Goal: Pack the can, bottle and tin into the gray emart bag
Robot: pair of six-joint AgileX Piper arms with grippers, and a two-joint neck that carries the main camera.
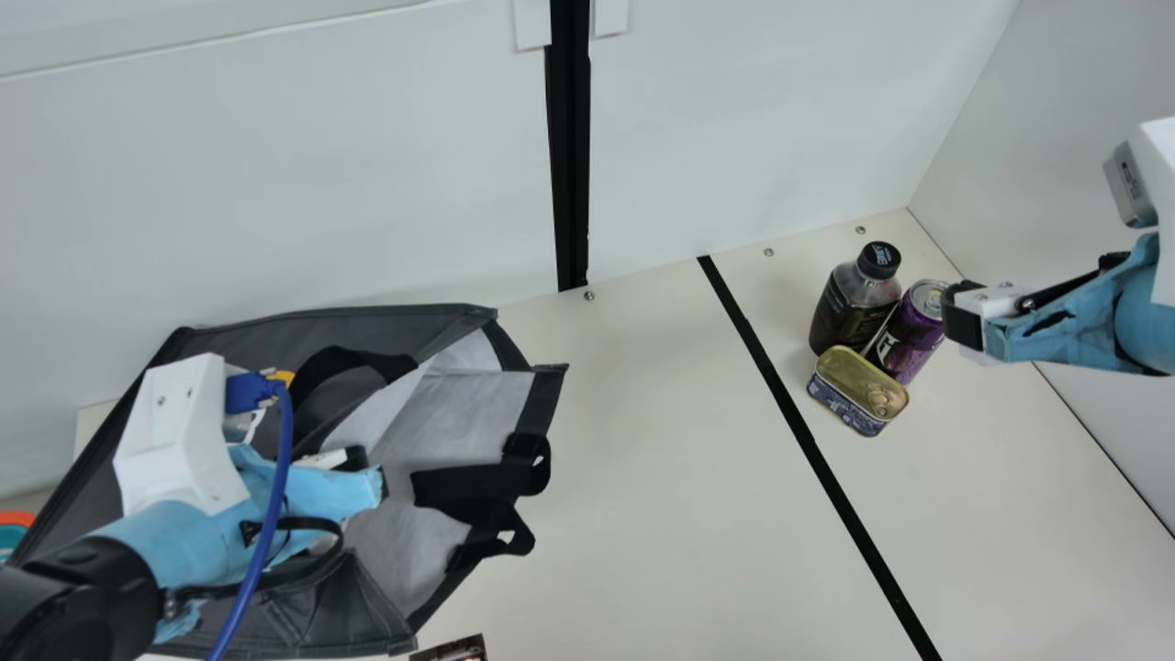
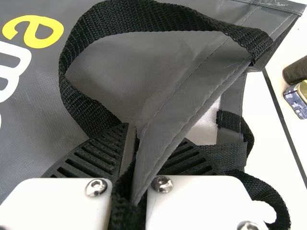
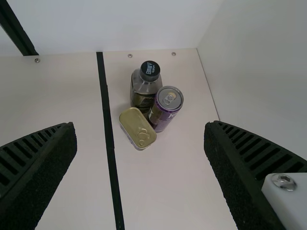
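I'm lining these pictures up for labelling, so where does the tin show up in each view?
Main view: the tin is right of centre, just below the bottle and the can.
Left wrist view: at the picture's edge, partly cut off, near the bottle.
Right wrist view: near the picture's middle, beside bottle and can.
Shared landmark: the black line on the table.

Bag (image 1: pixel 468 413) on L, btl (image 1: pixel 844 317) behind tin (image 1: pixel 849 372), can (image 1: pixel 904 340) to R
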